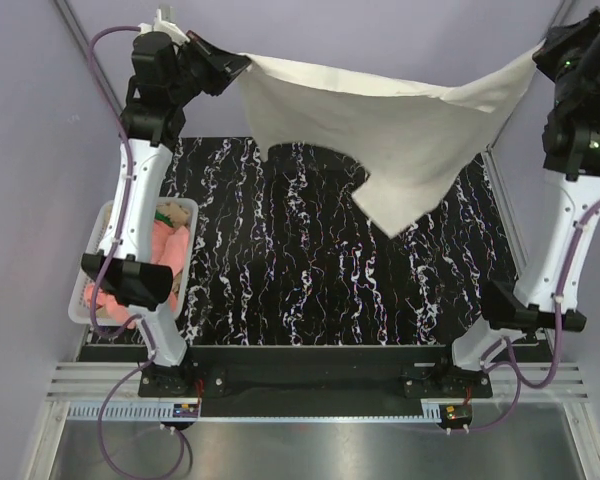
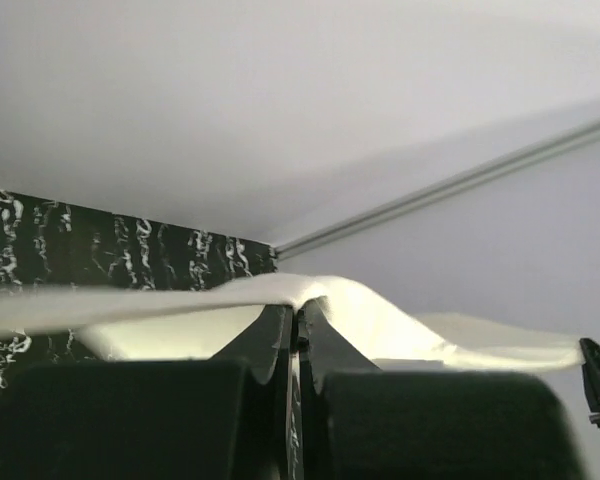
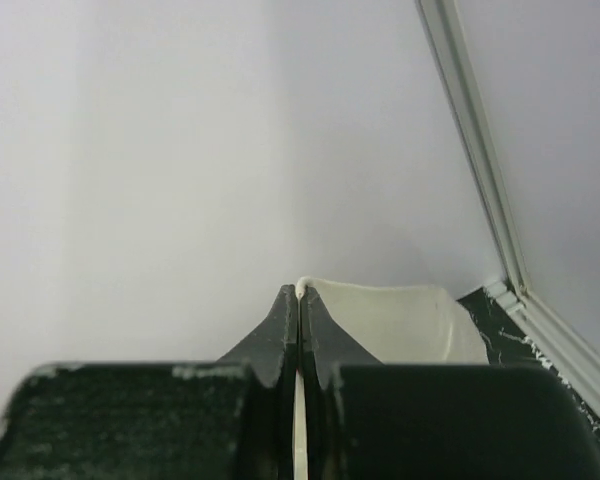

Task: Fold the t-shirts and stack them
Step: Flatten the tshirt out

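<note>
From above, my left gripper (image 1: 242, 68) and right gripper (image 1: 540, 50) hold the cream-white t-shirt (image 1: 400, 130) stretched in the air between them, above the table (image 1: 280, 270). Left wrist: my jaws are clamped tight on its edge. Right wrist: my jaws are closed too, cloth pinched between the tips.

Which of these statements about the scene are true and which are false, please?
1. The left end effector and the right end effector are both shut on the cream-white t-shirt. True.
2. The cream-white t-shirt lies folded flat on the table. False: it hangs unfolded, stretched between the two end effectors.
3. A salmon-pink t-shirt sits in the white basket. True.
4. The white basket stands at the table's right edge. False: it stands at the left edge.
</note>
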